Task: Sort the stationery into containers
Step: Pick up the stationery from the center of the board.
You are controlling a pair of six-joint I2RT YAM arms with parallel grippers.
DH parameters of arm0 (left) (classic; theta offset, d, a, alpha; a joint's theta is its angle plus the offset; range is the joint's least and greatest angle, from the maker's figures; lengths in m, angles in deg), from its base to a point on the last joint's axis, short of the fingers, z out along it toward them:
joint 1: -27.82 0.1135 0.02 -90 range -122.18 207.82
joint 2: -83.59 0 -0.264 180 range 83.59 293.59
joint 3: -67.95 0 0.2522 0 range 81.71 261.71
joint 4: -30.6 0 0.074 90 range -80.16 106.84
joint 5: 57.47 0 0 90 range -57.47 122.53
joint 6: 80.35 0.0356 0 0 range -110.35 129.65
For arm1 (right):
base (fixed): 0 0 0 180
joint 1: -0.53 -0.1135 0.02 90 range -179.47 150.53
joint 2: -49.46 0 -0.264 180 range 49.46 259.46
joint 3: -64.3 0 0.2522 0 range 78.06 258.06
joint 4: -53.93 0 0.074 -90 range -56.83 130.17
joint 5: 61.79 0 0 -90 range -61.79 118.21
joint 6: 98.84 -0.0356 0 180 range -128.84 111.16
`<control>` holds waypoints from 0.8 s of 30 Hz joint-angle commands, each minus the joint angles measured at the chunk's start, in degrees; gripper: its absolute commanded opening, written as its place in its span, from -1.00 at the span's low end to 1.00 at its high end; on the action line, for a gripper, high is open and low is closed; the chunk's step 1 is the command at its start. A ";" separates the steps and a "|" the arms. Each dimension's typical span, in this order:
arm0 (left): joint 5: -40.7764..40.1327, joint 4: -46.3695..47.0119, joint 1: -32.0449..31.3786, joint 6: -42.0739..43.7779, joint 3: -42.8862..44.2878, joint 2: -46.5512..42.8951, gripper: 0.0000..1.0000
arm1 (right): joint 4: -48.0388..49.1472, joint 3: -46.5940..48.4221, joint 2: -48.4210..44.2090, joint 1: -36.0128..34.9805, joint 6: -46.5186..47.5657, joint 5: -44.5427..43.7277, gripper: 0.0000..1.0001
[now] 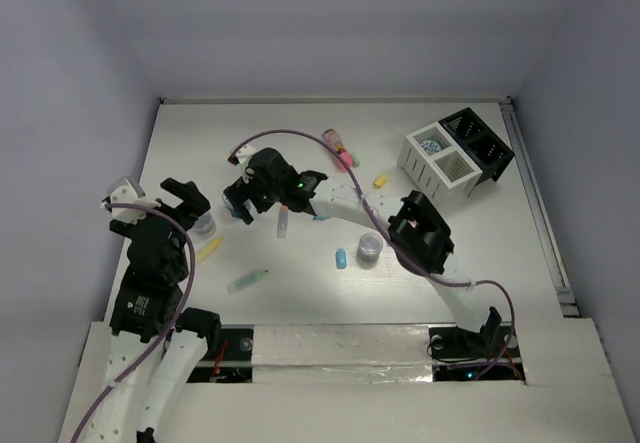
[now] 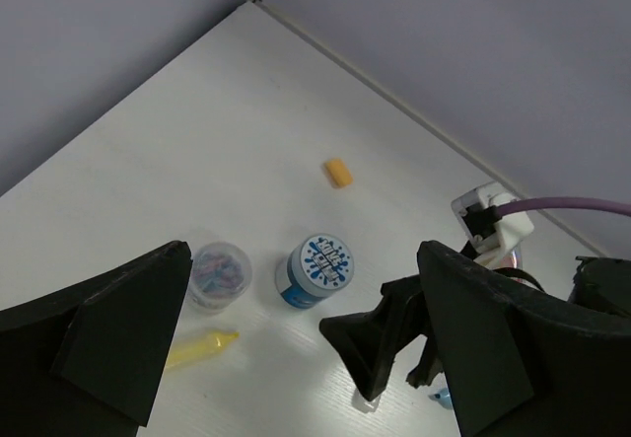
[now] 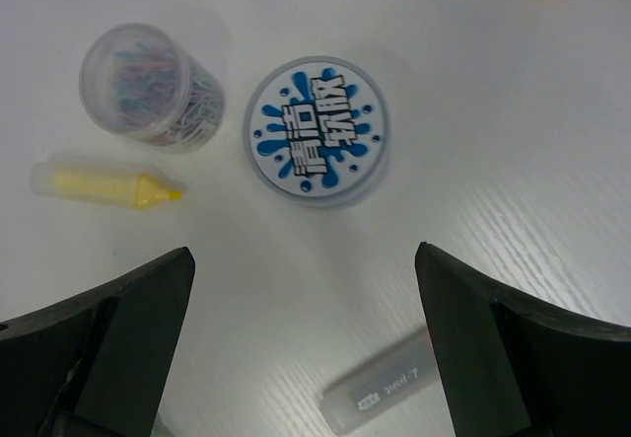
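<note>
- Stationery is scattered over the counter (image 1: 300, 303); one organizer (image 1: 458, 153), half white and half black, stands at the far right.
- One patterned jar (image 1: 431, 147) is seen inside a white compartment.
- Three jars are counted on the counter: a clear jar (image 3: 148, 82), a blue jar (image 3: 315, 131) and a grey jar (image 1: 370, 246).
- The clear and blue jars stand just beside each other, not touching.
- One yellow highlighter (image 3: 104, 182) lies near the clear jar.
- One white marker (image 3: 385, 388) and one mint pen (image 1: 247, 281) are counted.
- Two capsules are seen from above: a yellow capsule (image 1: 380, 180) and a blue capsule (image 1: 341, 258).
- The left hand (image 2: 304, 259) is spread wide, and nothing is held.
- The right hand (image 3: 304, 252) is likewise spread empty, with the blue jar ahead of its fingers.
</note>
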 commanded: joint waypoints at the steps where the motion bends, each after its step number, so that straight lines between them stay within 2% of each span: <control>1: -7.76 -1.98 0.75 -4.43 3.16 -0.67 0.98 | -2.13 7.28 3.42 -0.74 1.92 -0.21 1.00; 10: -9.00 -2.60 0.75 -5.67 3.25 -0.76 0.98 | -3.89 21.17 15.04 -0.74 1.65 -3.02 1.00; 13: -8.47 -2.42 0.75 -5.14 3.16 -0.76 0.98 | 0.67 19.52 15.40 -0.74 0.43 -3.29 0.98; 16: -7.51 -1.98 0.75 -4.88 2.99 -0.67 0.98 | 4.55 18.46 15.13 -0.74 -1.16 -5.40 0.87; 19: -6.19 -1.63 0.75 -4.09 2.90 -0.49 0.98 | 6.39 18.63 15.40 -0.74 -2.74 -7.15 0.70; 20: -5.75 -1.28 0.75 -3.82 2.90 -0.49 0.98 | 6.75 18.54 15.13 -0.74 -2.91 -7.50 0.36; 23: -3.29 -0.76 0.75 -2.86 2.90 -0.41 0.98 | 8.68 16.71 13.30 -0.74 -3.97 -8.91 -0.07; 24: -2.76 -0.58 0.23 -2.16 2.81 -0.40 0.98 | 10.25 14.70 12.33 -0.74 -4.15 -10.04 -0.11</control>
